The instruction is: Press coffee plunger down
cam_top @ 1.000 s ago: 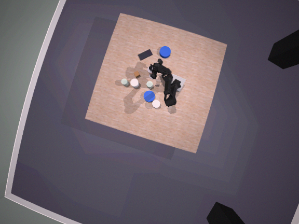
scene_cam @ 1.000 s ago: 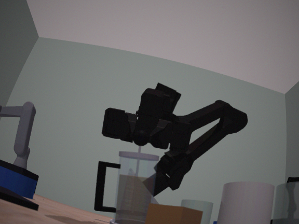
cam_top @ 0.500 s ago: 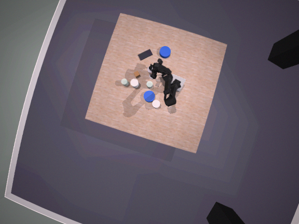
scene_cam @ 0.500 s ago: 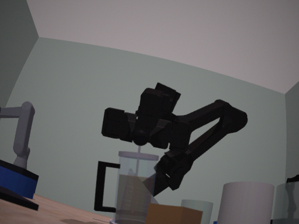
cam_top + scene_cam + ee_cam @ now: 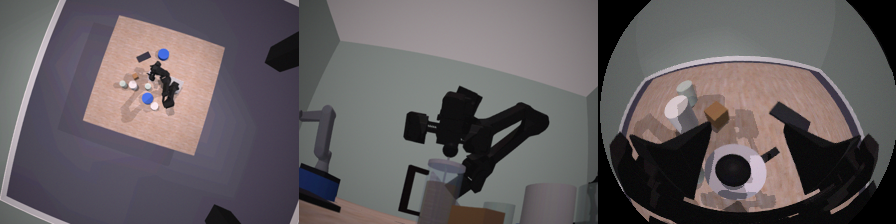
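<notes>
From above, the arm [image 5: 166,85] covers most of the coffee press, so little of it can be made out there. In the exterior view the brown box [image 5: 476,214] hides the press's foot, the frame's lower edge cuts off the white cylinder [image 5: 549,202], and the glass at the right edge [image 5: 590,199] is only half in view (contents unreadable).
</notes>
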